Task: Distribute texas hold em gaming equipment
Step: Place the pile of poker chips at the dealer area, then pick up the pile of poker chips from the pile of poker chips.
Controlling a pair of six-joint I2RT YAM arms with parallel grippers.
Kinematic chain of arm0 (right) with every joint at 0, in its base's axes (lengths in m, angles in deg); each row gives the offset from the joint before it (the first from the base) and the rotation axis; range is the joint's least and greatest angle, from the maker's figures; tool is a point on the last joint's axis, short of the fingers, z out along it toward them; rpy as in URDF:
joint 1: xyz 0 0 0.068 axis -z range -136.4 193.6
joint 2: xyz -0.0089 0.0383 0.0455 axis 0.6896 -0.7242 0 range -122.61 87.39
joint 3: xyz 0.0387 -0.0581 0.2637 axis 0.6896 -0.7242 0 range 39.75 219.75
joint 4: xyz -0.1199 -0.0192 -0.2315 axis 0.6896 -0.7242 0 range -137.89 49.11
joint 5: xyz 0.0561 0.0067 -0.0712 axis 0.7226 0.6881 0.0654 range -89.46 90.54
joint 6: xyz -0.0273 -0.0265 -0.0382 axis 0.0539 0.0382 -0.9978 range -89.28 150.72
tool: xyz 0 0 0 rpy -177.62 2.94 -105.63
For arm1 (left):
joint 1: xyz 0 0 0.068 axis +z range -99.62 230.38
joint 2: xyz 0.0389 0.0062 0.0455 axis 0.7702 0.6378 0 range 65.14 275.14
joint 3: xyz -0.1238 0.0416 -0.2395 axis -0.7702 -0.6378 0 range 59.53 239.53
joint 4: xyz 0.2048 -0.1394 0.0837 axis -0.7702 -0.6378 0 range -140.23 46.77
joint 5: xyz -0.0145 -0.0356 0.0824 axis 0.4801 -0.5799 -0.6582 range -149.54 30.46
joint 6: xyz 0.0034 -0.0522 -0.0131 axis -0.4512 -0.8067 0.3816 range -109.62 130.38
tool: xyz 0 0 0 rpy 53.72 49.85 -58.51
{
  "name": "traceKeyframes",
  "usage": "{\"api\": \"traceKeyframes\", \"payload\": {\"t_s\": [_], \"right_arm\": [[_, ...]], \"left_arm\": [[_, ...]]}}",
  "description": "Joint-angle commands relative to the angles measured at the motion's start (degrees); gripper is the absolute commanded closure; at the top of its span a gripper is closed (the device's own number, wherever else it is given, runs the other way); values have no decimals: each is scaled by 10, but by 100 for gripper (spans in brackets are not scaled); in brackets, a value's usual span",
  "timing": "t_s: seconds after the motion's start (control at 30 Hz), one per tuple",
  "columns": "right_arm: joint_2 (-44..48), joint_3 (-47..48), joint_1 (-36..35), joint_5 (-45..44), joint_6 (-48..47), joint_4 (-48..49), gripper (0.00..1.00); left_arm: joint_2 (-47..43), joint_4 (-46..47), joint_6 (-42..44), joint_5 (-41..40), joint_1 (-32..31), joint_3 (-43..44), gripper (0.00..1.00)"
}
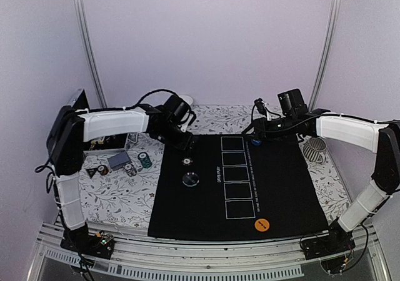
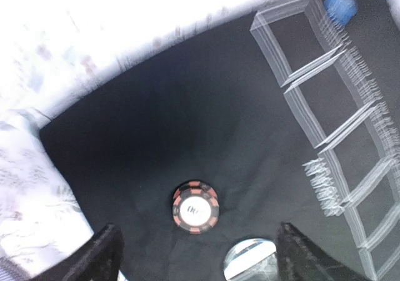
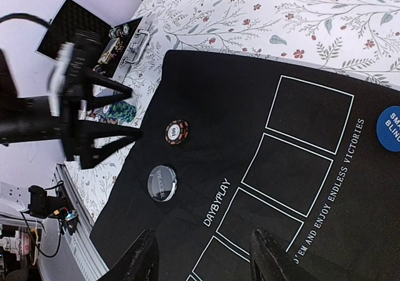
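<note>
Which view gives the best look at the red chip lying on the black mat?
Left wrist: the red chip lies close below the camera, striped edge and printed face plain. Right wrist shows the red chip smaller but sharp; in top external the red chip is a tiny dot.

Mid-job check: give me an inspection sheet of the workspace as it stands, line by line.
Surface: floral tablecloth with a black mat on it, five white rectangles down its middle.
Job's things: red chip and dark button on the mat's left part; blue disc at its far edge; orange disc at its near edge; green chip stack and cards on the cloth, left.
Clutter: open case far left; white ribbed object right of the mat.
Grippers: left gripper open, empty, near the red chip; right gripper open, empty, above the mat.
Cables: black cable loops over the left arm.
Surroundings: pale walls, metal poles.
</note>
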Motion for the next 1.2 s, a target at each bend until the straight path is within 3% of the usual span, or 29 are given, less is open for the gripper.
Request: {"api": "traceKeyframes", "payload": {"t_s": [0.0,0.1,0.23,0.3,0.53,0.67,1.03,1.17], "right_arm": [[30,4,-1,-9,-12,-3,46],[39,5,-1,-30,-20,-13,36],[57,14,-1,-80,-38,-30,19],[68,15,-1,-101,-48,-34,16],[88,17,-1,-125,-66,-40,13],[87,15,-2,-126,-70,-44,13],[85,13,-1,-130,-73,-47,13],[83,14,-1,-130,-74,-48,13]], "left_arm": [[-169,100,-29,-5,8,-85,6],[-236,49,-67,-53,38,-131,2],[-283,-67,-127,-96,133,-182,2],[-303,-97,-144,-95,188,-227,2],[-327,-42,-139,-39,346,-369,2],[-295,-22,-129,-43,368,-386,3],[-248,-4,-123,-66,394,-389,27],[-244,3,-117,-61,398,-387,29]]}}
